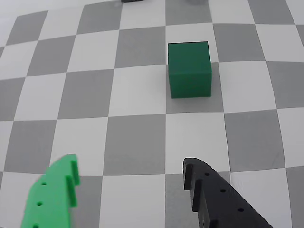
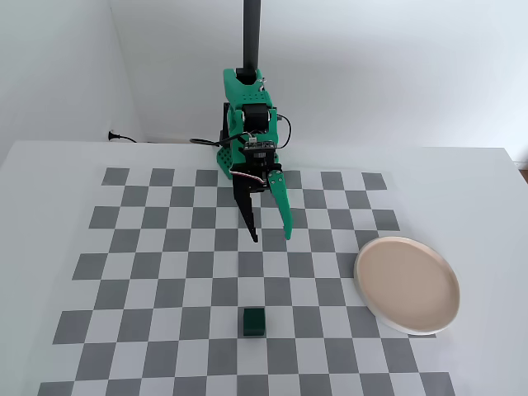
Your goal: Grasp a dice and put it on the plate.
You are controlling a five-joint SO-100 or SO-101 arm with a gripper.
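Plate, beige-pink with a white rim, lies on the white bench at the checkerboard's right edge in the fixed view. Gripper hangs above the board's middle rows, its black and green jaws spread apart and empty. Dice sits alone on the board nearer the camera, well apart from both.

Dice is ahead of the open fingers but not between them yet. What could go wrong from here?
1. In the wrist view the dice sits right of the gripper midline, nearer the black finger; a straight advance may clip and push it.
2. In the fixed view the plate lies far to the right, so a weak pinch could drop the dice in transit.
3. The plate's raised rim may catch a low carry.
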